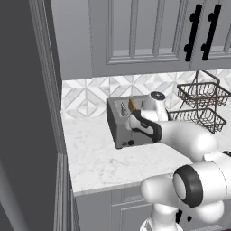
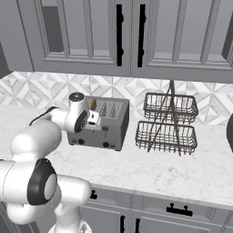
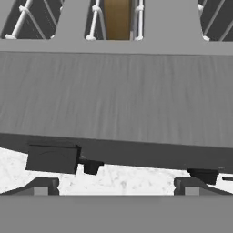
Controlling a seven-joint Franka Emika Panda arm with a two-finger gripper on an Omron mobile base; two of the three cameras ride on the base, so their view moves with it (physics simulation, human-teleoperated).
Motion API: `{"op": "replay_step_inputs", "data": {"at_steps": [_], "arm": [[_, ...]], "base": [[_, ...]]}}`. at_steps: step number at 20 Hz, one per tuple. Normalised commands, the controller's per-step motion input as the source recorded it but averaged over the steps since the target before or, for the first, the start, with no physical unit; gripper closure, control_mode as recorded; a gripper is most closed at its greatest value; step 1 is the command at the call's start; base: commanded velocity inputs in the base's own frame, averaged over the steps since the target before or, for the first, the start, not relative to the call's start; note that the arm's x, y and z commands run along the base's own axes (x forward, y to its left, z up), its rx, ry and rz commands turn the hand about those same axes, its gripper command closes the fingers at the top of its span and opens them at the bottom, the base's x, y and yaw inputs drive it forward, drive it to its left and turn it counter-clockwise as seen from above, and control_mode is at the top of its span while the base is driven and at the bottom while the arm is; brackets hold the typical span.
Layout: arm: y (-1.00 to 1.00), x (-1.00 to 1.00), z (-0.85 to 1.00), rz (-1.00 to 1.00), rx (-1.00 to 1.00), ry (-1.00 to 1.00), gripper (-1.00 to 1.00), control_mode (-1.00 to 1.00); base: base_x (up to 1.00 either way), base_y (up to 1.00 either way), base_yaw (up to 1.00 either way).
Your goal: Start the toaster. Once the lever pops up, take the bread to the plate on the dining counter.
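Note:
The grey toaster [image 1: 121, 126] [image 2: 111, 119] stands on the marble worktop against the patterned backsplash. A golden-brown slice of bread [image 1: 132, 104] [image 2: 93, 104] [image 3: 117, 20] sits upright in one of its slots. My gripper [image 3: 116, 189] hangs just in front of and above the toaster's front face, pointing down along it, open, with nothing between its widely spread fingertips [image 3: 42, 186]. In the hand view the black lever [image 3: 52, 158] juts from the face, above the left fingertip, with a small black knob [image 3: 91, 167] beside it. The plate and the dining counter are out of view.
A two-tier black wire basket [image 1: 198, 106] [image 2: 168, 122] stands right of the toaster. Grey wall cabinets [image 2: 118, 32] hang overhead. A tall grey panel [image 1: 45, 90] bounds the worktop on the left. Bare marble [image 2: 159, 168] lies in front of the toaster.

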Motion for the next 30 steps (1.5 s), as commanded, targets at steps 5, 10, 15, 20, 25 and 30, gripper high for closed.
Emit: {"op": "replay_step_inputs", "data": {"at_steps": [5,10,15,20,25,30], "arm": [[0.00,0.00,0.01,-0.03,0.00,-0.04,-1.00,-1.00],[0.00,0.06,0.05,-0.02,0.00,0.00,-1.00,-1.00],[0.00,0.10,0.10,-0.02,0.00,0.00,-1.00,-1.00],[0.00,0.19,0.05,-0.01,0.00,0.00,-1.00,-1.00],[0.00,0.11,0.08,-0.02,0.03,0.00,-1.00,-1.00],[0.00,0.00,0.30,-0.03,0.06,0.00,-1.00,-1.00]], "base": [[0.00,0.00,0.00],[0.00,0.00,0.00],[0.00,0.00,0.00],[0.00,0.00,0.00],[0.00,0.00,0.00],[0.00,0.00,0.00]]}}
